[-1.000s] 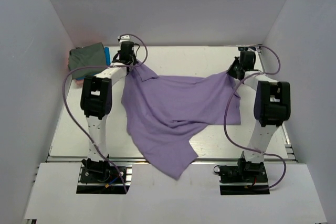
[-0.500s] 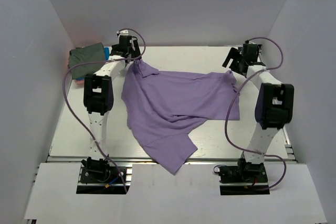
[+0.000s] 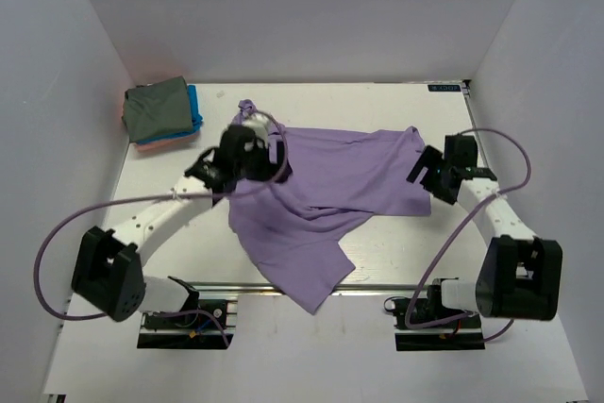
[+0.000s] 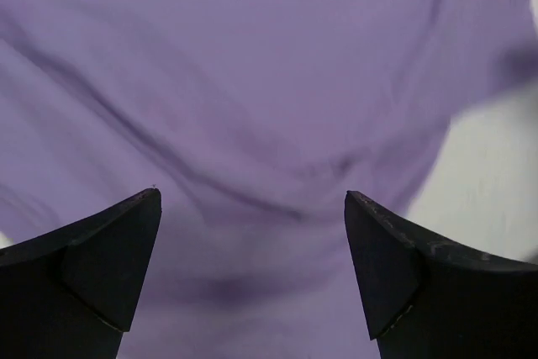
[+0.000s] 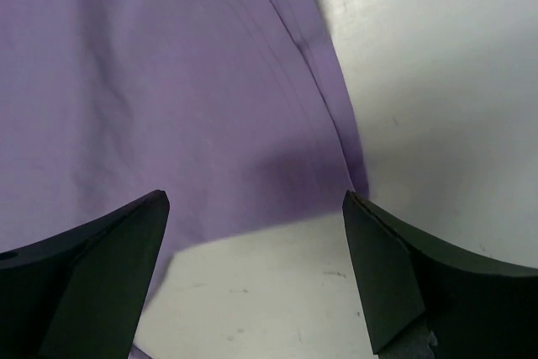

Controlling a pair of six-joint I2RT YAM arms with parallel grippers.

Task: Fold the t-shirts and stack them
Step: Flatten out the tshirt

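White table (image 3: 377,101), lavender shirt (image 3: 340,176) beneath left pincer (image 4: 252,199), its edge beneath right pincer (image 5: 256,199)

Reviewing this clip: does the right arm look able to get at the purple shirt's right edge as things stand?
Likely yes: the open right gripper hovers over that edge of the purple shirt, with nothing between them.
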